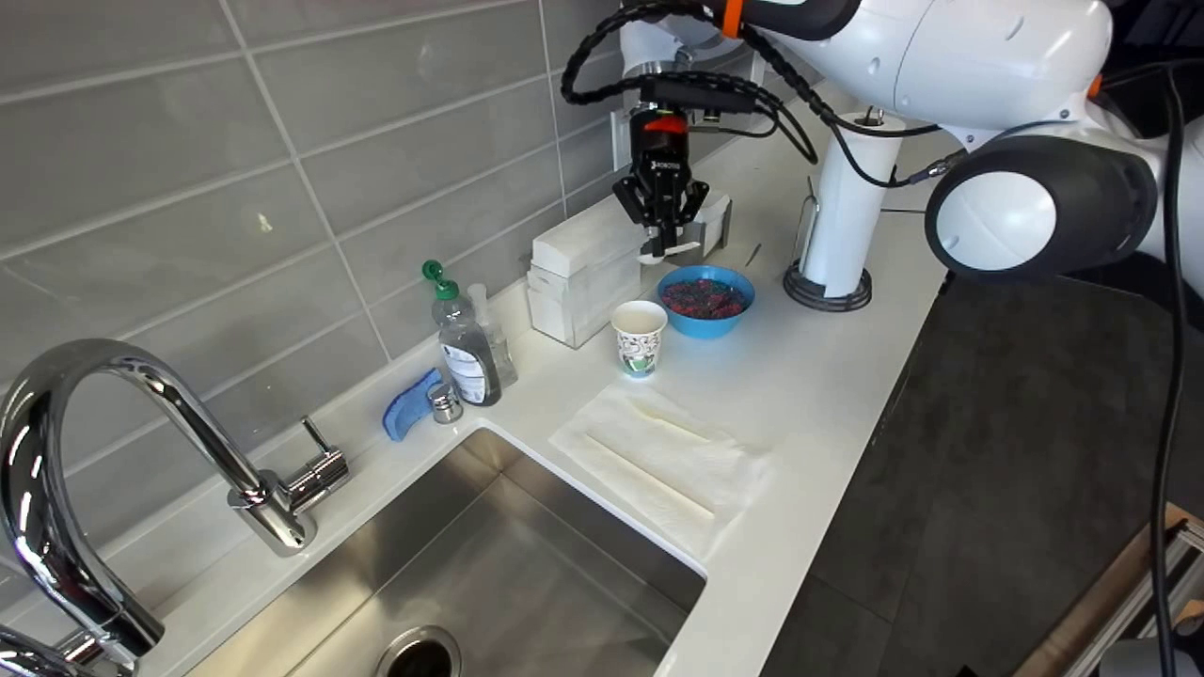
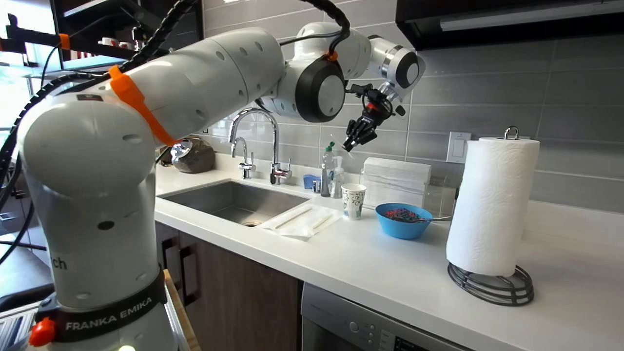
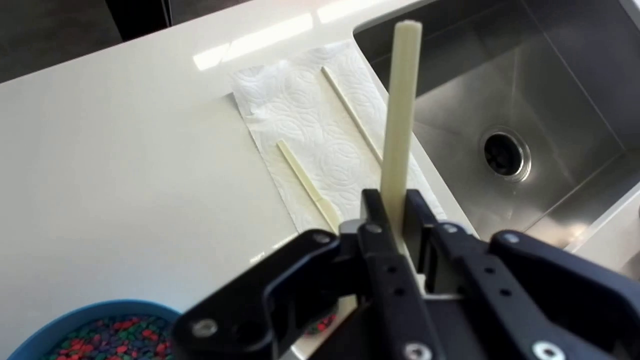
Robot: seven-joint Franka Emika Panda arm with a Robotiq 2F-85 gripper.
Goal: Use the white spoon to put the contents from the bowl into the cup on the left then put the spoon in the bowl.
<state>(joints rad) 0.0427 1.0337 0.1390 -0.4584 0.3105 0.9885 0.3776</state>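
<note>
- Spoon (image 3: pixel 401 105) right of centre in wrist view, pinched between nearly touching fingers (image 3: pixel 374 206); bowl (image 3: pixel 122 306) at lower left.
- Cup (image 1: pixel 639 346) at centre in an exterior view, gripper (image 1: pixel 664 246) higher in the frame.
- Paper roll (image 2: pixel 492 209) at right in an exterior view, bowl nearer centre.

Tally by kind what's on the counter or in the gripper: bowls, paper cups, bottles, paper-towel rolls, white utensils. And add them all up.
Blue bowl: 1
Paper cup: 1
Bottles: 2 (green-topped bottle, clear bottle)
Paper-towel roll: 1
White utensils: 3 (white spoon in the gripper, one utensil and another on the paper towel)
Total: 8
</note>
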